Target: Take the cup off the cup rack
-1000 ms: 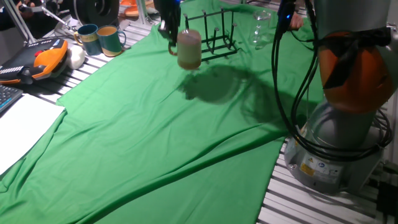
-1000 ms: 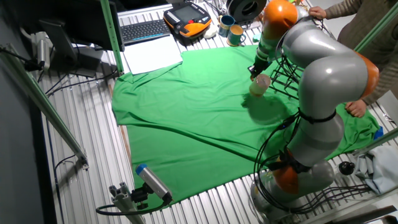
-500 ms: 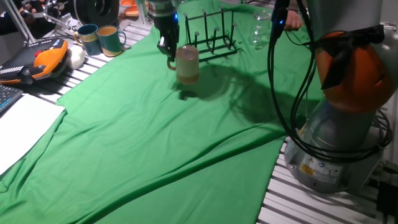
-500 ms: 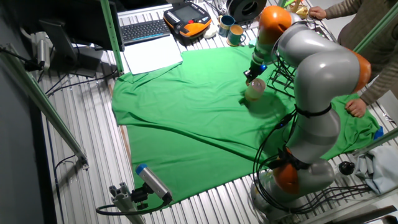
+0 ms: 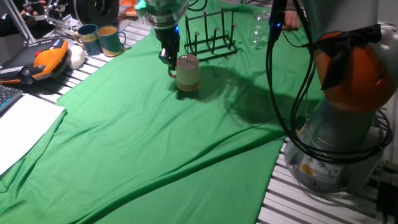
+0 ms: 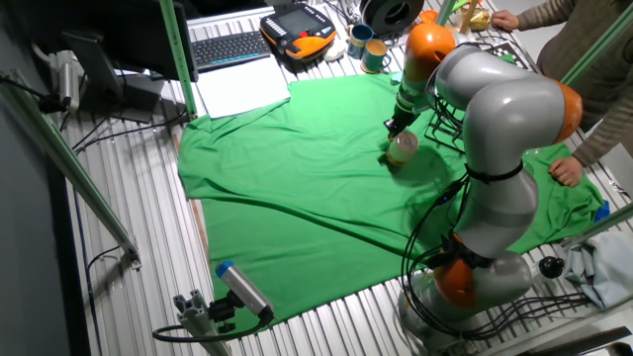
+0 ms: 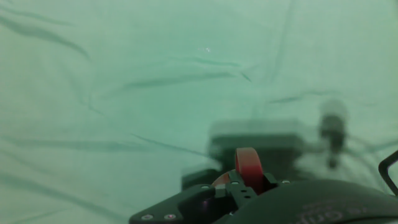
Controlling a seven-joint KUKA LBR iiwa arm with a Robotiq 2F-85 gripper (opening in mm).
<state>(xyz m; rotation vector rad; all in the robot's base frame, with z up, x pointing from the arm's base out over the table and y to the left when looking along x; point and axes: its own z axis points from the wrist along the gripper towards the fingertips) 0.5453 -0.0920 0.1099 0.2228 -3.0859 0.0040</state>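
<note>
The cup (image 5: 188,73) stands off the cup rack (image 5: 211,35), just in front of it.
Our fingers (image 5: 170,63) grip its handle; we should release only once it sits flat on the tabletop (image 5: 124,143).

pincer (image 5: 171,65) gripping cup's (image 5: 188,73) handle, cup rack (image 5: 210,34) behind

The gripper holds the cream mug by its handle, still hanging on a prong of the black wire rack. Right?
Not quite. The gripper does hold the cream mug by its handle, but the mug is off the black wire rack: one fixed view shows it upside down, low at the green cloth, in front of the rack.
</note>
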